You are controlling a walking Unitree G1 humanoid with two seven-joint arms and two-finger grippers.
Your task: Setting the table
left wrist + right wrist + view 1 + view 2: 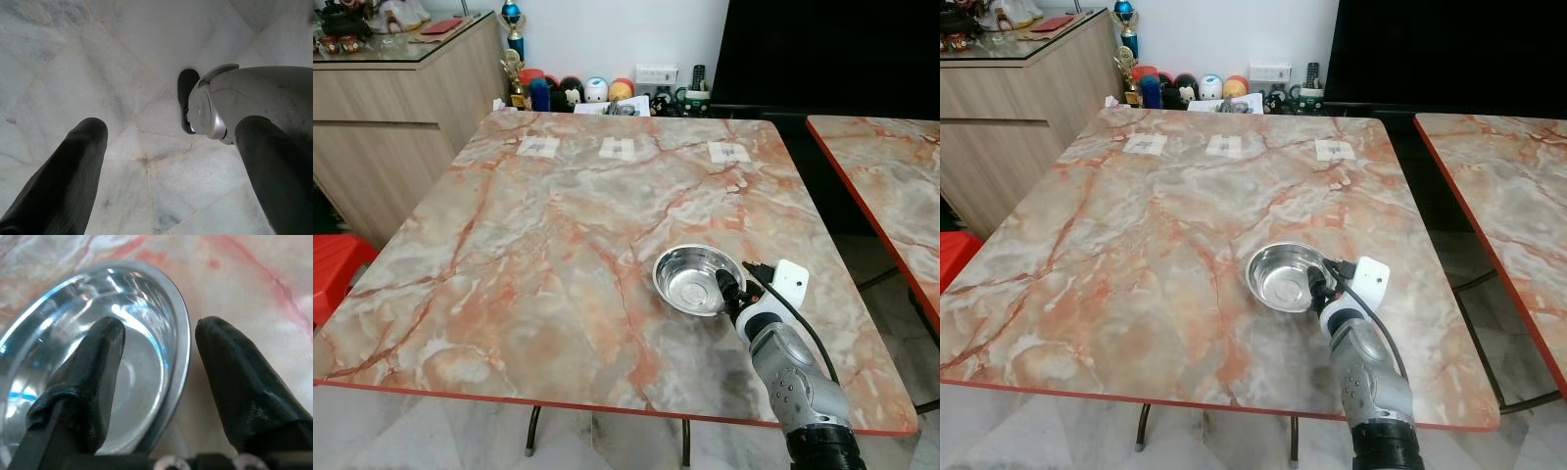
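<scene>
head cam: steel bowl (pixel 698 279) sits on the marble table (pixel 509 264), near its right front edge, my right gripper (pixel 732 290) at its rim. right wrist cam: fingers (pixel 93 377) spread, straddling the rim, not clamped. looks light, stiff and slippery, so i'd pinch the rim firmly. left wrist cam: left gripper (pixel 166 166) hangs open over the floor (pixel 122 58).

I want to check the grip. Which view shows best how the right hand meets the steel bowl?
The right wrist view: the right hand is open, straddling the steel bowl rim, one finger inside, one outside. Both eye views show the whole bowl on the marble table, fingers small. The left wrist view faces the floor.
</scene>
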